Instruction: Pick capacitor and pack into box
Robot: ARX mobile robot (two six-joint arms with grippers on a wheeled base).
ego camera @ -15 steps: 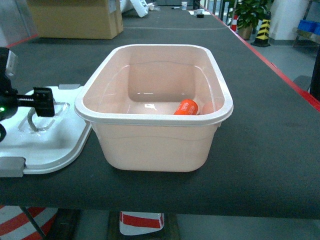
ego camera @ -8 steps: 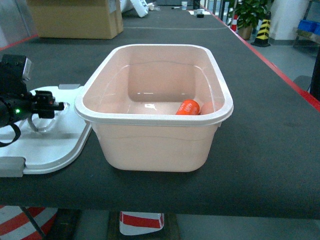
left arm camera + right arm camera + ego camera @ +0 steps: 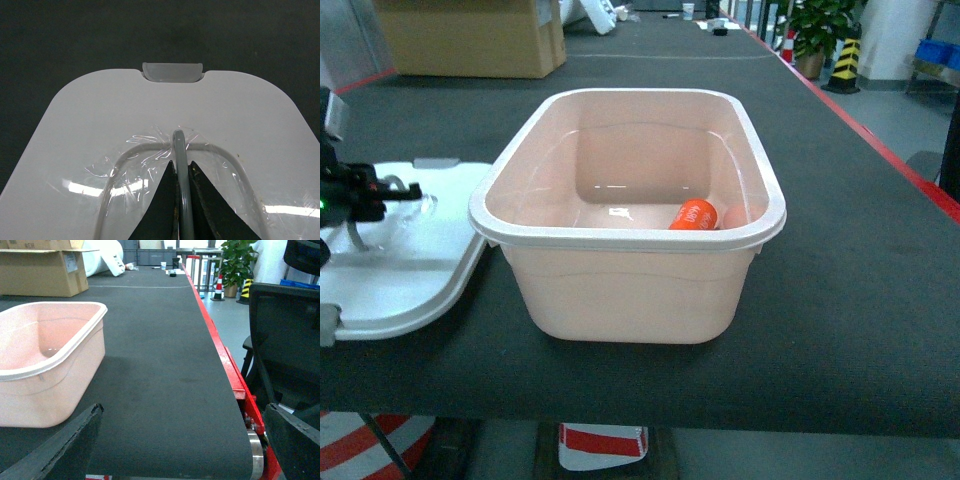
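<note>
Item: small orange plastic cylinder capacitor (image 3: 694, 214) — lying inside pale pink plastic tub (image 3: 620, 290) (packed). Left gripper (image 3: 181, 172) pinching white lid's grey handle (image 3: 178, 145). Next, likely: lid onto tub. Right gripper (image 3: 175, 450) spread — idle.

even indoor light, glare streaks on the white lid (image 3: 100, 130) (sharp focus)
</note>
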